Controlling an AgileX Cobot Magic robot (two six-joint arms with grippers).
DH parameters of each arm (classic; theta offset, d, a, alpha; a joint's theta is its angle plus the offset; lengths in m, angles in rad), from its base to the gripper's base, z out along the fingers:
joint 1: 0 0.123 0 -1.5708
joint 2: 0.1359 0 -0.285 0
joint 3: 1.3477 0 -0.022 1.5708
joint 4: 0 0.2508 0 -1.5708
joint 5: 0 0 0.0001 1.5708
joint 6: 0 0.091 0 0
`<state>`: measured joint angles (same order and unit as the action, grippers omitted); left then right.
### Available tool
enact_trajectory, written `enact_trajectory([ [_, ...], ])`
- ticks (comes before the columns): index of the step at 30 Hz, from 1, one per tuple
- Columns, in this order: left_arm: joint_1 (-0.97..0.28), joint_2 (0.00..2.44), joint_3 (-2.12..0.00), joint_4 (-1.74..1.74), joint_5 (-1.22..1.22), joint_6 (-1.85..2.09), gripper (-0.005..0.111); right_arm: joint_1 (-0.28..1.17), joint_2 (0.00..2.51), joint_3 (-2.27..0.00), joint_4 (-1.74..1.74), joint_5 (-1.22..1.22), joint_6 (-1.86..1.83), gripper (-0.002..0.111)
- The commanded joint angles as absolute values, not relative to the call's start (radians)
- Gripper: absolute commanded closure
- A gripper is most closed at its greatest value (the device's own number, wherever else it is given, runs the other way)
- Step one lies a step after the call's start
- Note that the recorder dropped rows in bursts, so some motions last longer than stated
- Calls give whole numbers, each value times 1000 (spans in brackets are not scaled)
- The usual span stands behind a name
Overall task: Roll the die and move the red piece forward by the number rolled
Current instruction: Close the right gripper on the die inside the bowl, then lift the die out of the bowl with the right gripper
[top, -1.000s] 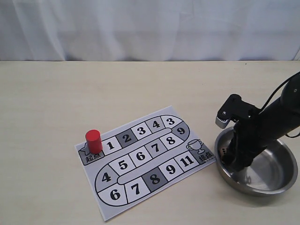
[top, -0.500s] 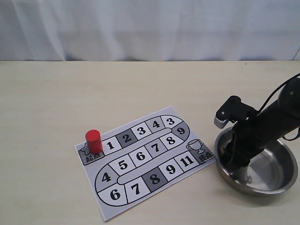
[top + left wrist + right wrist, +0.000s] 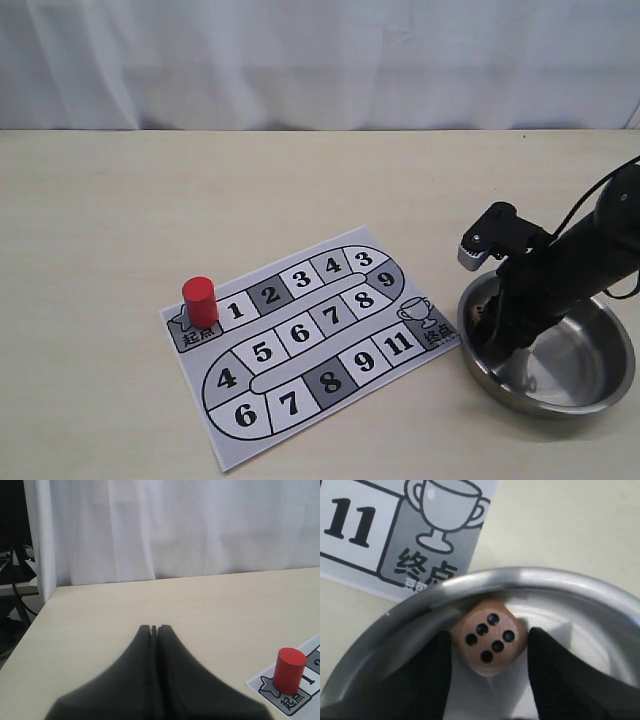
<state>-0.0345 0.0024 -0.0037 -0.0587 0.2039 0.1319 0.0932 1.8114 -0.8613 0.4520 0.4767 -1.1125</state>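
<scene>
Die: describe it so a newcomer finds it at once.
Right of the paper board sits a steel bowl. Inside it, by the wall nearest the board, between the jaws of the right gripper, is the die: a small tan wooden cube, six black pips showing, the only cube in sight.

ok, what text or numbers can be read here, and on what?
"起点": start square of the paper game board.
"1 2 3 4 3 9 8 7 6 5 4 6 7 8 9 11": track squares, in order.
"终点": finish square, under the trophy icon.
Smaller print beneath: cut off by the steel bowl.
Die: six pips showing, no lettering.
</scene>
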Motion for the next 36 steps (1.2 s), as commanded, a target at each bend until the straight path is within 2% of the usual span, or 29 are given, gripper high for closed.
enact_trajectory([
  [1, -38, 0, 0, -63, 197, 129, 107, 95, 1758, -858, 456, 502, -1104, 104],
  [10, -38, 0, 0, -63, 197, 129, 107, 95, 1649, -858, 451, 566, -994, 104],
  [19, -38, 0, 0, -63, 197, 129, 107, 95, 1629, -899, 489, 368, -682, 104],
  [33, -38, 0, 0, -61, 197, 129, 107, 97, 1842, -1110, 513, 369, -560, 104],
  [36, -38, 0, 0, -61, 197, 129, 107, 99, 1873, -1131, 642, 424, -627, 94],
])
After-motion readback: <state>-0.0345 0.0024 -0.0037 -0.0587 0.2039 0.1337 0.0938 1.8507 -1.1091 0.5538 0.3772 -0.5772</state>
